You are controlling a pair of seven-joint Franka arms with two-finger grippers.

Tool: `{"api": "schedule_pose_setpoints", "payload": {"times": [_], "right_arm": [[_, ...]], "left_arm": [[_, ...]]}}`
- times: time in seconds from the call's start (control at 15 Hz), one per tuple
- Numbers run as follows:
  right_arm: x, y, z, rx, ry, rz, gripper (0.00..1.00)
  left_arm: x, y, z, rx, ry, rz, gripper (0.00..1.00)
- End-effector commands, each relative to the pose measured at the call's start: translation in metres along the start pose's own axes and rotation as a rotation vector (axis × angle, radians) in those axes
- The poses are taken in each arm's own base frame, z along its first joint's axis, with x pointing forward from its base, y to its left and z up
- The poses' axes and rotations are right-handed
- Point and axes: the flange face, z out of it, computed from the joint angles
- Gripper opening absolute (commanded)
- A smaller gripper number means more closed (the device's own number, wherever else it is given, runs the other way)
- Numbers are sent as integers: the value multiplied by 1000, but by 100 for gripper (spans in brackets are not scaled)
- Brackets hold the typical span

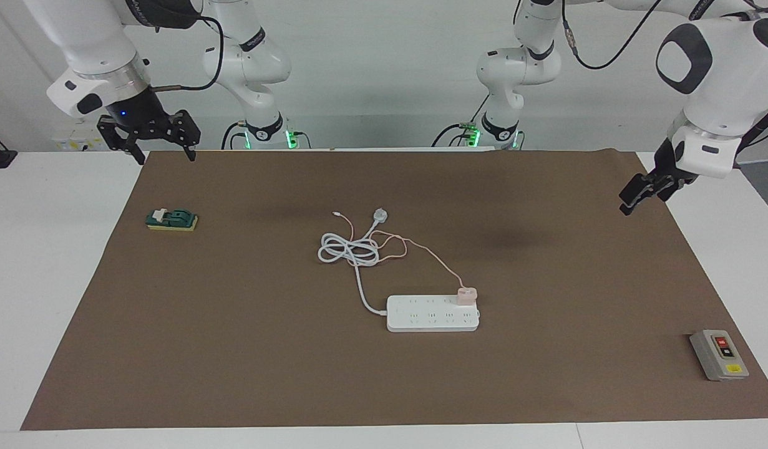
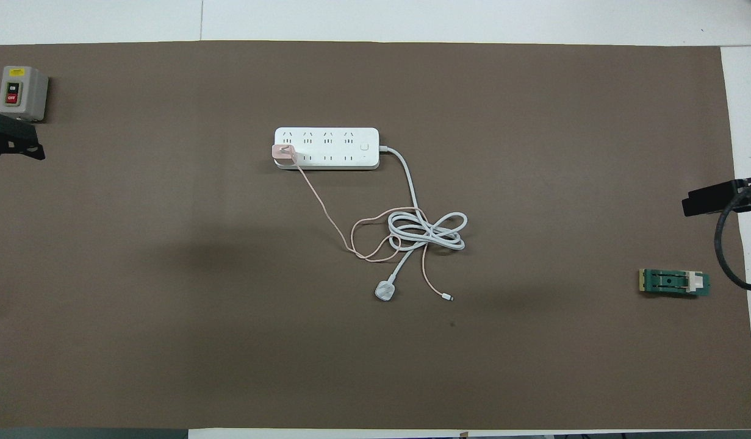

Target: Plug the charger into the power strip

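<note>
Pink charger (image 1: 466, 294) in strip — left end effector (image 1: 647, 189) well apart.

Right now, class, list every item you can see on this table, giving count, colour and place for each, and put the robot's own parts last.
power strip: one, white, mid-mat, thick white cord coiled nearer the robots.
charger: one, pale pink, seated in the power strip's end socket toward the left arm's end; thin pink cable trails toward the coil.
round plug: one, white, loose on the mat, nearer the robots than the coil.
switch box: one, grey with a red and black switch and a yellow label, at the left arm's end.
green block: one, green on yellow, at the right arm's end.
mat: one, brown, covering the table.
left gripper: open, raised over the mat's edge.
right gripper: open, waiting over the mat's edge.
</note>
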Motion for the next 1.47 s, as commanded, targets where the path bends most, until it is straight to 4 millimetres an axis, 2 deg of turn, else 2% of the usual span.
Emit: {"api": "schedule_pose_setpoints", "payload": {"times": [0.0,0.4,0.53,0.93,1.4], "right_arm": [[-7,0,-2,-4,-1,-24,100],[-7,0,-2,-2,-1,-23,100],[-7,0,-2,-2,-1,-23,100],[-6,-1,-3,-3,3,-21,100],[-6,-1,-3,-2,4,-21,100]], "left_arm": [[-37,-7,-10,-11,-27,23,100],[-55,41,-19,-20,-54,106,100],[-59,43,-25,-14,-80,123,100],[-67,50,-22,-48,-136,134,100],[-67,68,-23,-66,-94,241,100]]}}
